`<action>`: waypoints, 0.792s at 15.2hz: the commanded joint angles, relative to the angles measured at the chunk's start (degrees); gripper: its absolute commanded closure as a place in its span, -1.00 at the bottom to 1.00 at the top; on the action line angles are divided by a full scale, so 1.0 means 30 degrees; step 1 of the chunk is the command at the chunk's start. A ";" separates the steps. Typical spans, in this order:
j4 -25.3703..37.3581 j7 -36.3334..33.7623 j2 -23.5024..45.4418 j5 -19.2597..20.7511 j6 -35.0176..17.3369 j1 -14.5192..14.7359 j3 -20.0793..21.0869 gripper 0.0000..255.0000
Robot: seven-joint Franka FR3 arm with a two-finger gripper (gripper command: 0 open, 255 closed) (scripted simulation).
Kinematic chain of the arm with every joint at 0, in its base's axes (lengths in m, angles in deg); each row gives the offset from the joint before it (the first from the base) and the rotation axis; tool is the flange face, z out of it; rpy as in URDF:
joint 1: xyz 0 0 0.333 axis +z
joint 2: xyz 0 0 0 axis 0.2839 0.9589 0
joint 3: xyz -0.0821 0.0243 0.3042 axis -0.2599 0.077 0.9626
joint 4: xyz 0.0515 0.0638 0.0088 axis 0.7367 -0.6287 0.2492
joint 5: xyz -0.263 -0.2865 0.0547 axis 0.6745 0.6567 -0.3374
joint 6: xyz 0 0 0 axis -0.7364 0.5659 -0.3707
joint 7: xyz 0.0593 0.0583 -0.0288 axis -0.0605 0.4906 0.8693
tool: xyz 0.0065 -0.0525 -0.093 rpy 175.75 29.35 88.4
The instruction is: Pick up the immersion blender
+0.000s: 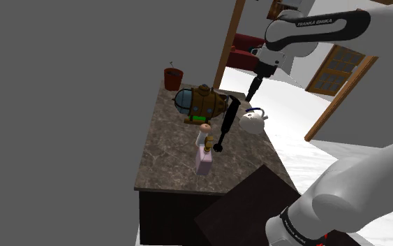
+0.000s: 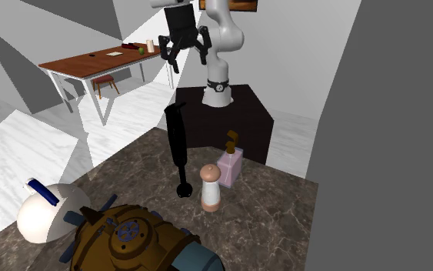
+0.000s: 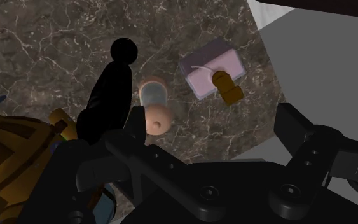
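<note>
Black from end to end: immersion blender (image 2: 178,146), on the dark marble counter (image 2: 284,223). Stands on its rounded end, slim body up, near upright with a slight tilt. Sits below the gripper (image 2: 186,60) and apart from it, with a gap between its upper end and the fingertips. Touches neither finger.

Gripper condition: all black, fingers spread wide, clasping nothing. Hangs from the white arm (image 2: 224,31) above the counter, pointing down. Seen in the shoulder view as gripper (image 1: 251,91) just up and to the right of the blender's (image 1: 225,126) upper end. Seen in the wrist view as gripper (image 3: 212,124) with fingers well apart, facing the counter, the blender (image 3: 110,95) lying off beside one finger (image 3: 136,137) and not between the two.

Just beside the blender's foot: peach-and-white shaker (image 2: 211,189), upright. Next to the shaker, on the side nearer the dark stand (image 2: 238,115): pink soap dispenser (image 2: 231,165) with a brown pump, upright. Both apart from the blender.

Toward the second exterior view's lower left: white kettle (image 2: 45,212) with a blue handle, and a brown-and-blue ornament (image 2: 130,239) just beside it. Near the counter's far end in the shoulder view: red pot (image 1: 173,78), well apart from the blender.
</note>
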 commanded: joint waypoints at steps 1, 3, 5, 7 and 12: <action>0.1033 0.1741 0.1643 -0.0819 -0.0449 0.0149 -0.0726 -1.00; 0.2270 0.3403 0.3336 -0.1826 -0.0616 0.0210 -0.1291 -1.00; 0.3653 0.5057 0.5098 -0.2960 -0.0600 0.0130 -0.1696 -1.00; 0.5187 0.6643 0.6908 -0.4153 -0.0401 -0.0124 -0.1915 -1.00; 0.5289 0.7622 0.8069 -0.4936 -0.1156 -0.0375 -0.1848 -1.00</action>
